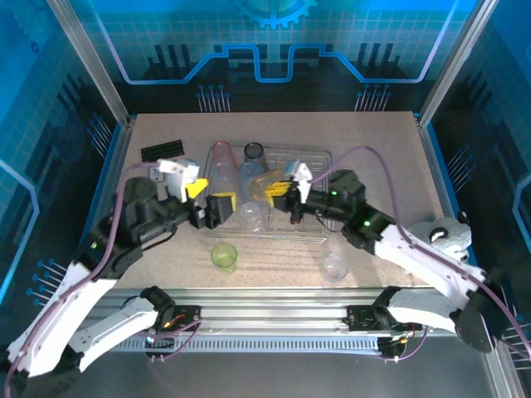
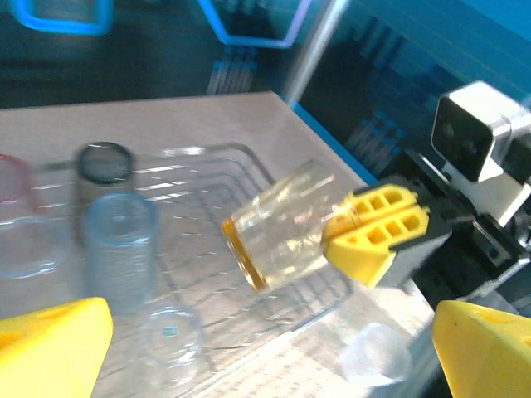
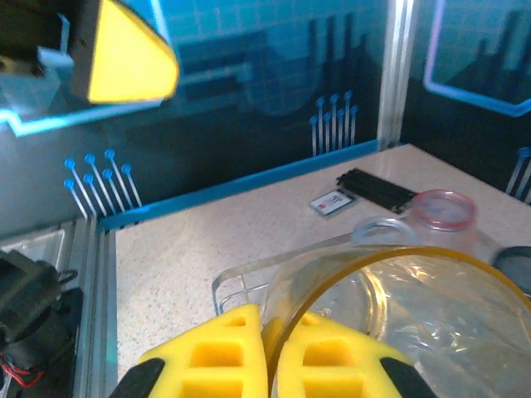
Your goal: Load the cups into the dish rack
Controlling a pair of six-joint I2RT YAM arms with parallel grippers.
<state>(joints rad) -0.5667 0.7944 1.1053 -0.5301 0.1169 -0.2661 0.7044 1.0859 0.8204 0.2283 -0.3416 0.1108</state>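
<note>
Right wrist: illegible card (image 3: 333,201) beyond rack (image 3: 249,267)

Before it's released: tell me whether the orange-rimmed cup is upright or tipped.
Tipped: the cup hangs sideways in the right gripper, over the rack.

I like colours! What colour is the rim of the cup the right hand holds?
Orange, on a clear cup; left wrist view shows it best.

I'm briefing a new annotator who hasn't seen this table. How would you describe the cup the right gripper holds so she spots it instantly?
Find the silver wire dish rack mid-table. Over its middle, the right gripper pinches a clear plastic tumbler with an orange rim. Unlike the upright cups beside it, it lies tilted between yellow fingers.
</note>
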